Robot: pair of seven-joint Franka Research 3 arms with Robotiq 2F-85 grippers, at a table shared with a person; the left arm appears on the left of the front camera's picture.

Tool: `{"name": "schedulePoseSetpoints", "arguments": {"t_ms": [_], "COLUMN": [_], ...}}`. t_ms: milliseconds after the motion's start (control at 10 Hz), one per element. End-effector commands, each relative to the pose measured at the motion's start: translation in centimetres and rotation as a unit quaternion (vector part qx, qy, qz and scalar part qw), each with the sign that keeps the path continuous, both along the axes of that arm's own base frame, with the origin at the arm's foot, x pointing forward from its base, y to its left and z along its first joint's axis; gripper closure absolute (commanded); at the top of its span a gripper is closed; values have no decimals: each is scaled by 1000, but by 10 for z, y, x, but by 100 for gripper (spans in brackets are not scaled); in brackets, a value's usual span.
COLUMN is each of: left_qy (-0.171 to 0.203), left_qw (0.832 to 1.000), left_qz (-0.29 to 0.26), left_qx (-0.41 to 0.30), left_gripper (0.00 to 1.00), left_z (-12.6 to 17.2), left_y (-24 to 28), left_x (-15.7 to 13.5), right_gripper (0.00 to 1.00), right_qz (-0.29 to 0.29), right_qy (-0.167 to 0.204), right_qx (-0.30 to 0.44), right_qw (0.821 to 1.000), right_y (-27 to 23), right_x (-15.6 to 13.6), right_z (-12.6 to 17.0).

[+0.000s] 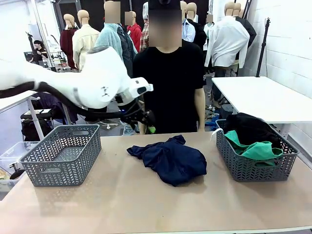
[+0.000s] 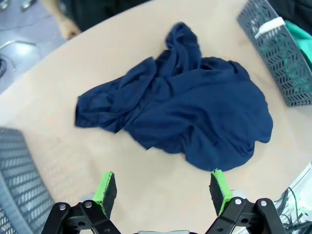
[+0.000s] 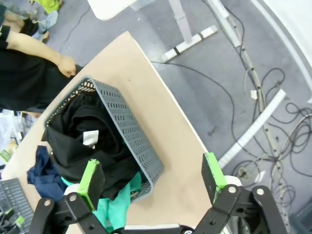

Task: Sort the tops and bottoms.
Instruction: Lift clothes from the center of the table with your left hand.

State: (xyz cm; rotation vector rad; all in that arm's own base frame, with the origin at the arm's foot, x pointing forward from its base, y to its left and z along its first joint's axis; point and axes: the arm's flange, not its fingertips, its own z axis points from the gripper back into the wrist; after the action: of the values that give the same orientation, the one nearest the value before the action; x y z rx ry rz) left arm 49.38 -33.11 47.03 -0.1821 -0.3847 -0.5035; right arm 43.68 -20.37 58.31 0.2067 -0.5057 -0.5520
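Left gripper [image 2: 162, 187], jaws wide and empty, hangs over a crumpled navy garment [image 2: 185, 117] at mid-table; soft and light, it likely lifts best by a raised fold. Right gripper [image 3: 151, 168], equally open, overlooks the teal-green bottoms [image 1: 258, 150] in the right basket [image 1: 253, 169].

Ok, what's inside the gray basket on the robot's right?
A black garment is piled in the right basket, rising above its rim, with the teal-green bottoms bunched at the near rim. Anything beneath them, and the basket's floor, is covered.
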Motion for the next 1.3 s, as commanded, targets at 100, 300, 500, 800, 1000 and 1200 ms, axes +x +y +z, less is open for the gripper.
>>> {"name": "schedulePoseSetpoints", "arguments": {"t_ms": [100,300,500,800,1000,1200], "left_qy": [63,127,133,79,59,55], "left_qw": [993,980,974,976,975,973], "left_qz": [-88,-145,-172,-174,-188,-201], "left_qx": [40,52,62,107,106,101], "left_gripper": [0,0,0,0,0,0], "left_z": [-19,-38,-52,-80,-91,-98], "left_y": [-55,-73,-77,-82,-81,-82], "left_x": [52,64,69,76,81,81], "right_gripper": [0,0,0,0,0,0], "right_qz": [2,2,2,2,2,2], "right_qy": [4,4,4,4,4,4], "right_qx": [-11,-11,-11,-11,-11,-11], "right_qw": [1000,1000,1000,1000,1000,1000], "right_y": [-1,-1,-1,-1,-1,-1], "right_x": [-1,-1,-1,-1,-1,-1], "right_z": [0,0,0,0,0,0]}}
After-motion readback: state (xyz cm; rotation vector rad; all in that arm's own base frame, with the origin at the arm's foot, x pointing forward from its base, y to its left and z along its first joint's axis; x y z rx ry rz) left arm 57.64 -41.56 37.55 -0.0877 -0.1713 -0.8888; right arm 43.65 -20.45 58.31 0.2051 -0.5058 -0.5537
